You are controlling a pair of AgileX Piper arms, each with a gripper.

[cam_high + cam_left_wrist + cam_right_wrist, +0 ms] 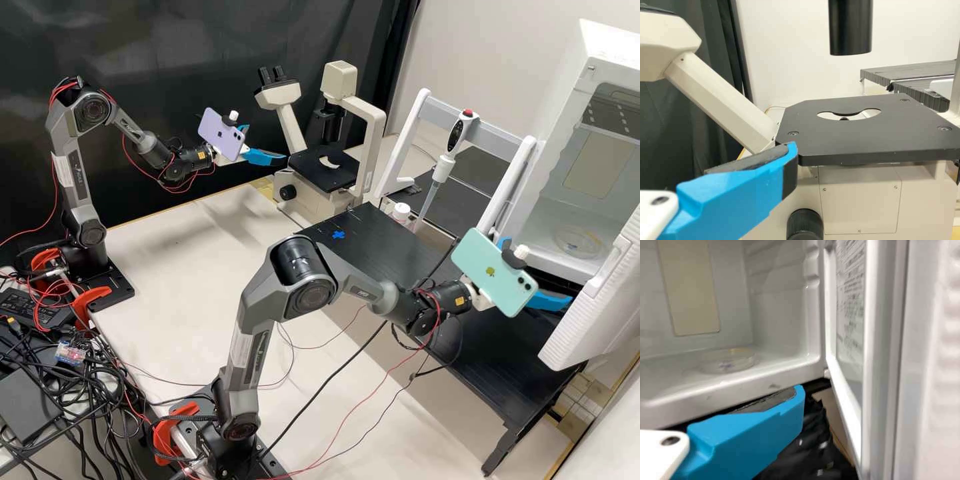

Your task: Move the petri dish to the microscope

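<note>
Two jointed grey arms (72,167) are bent at raised elbows, forearms sloping down. The left gripper (284,161) is held beside one microscope's flat black stage (320,176), the right gripper (568,304) at one smooth white cabinet (572,90). Neither is clenched. One clear, round petri dish (727,360) is contained inside, behind the front lip (767,375).

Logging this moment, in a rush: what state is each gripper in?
Left gripper: open, holding nothing, by the microscope.
Right gripper: open, holding nothing; the petri dish lies in the white cabinet.
</note>
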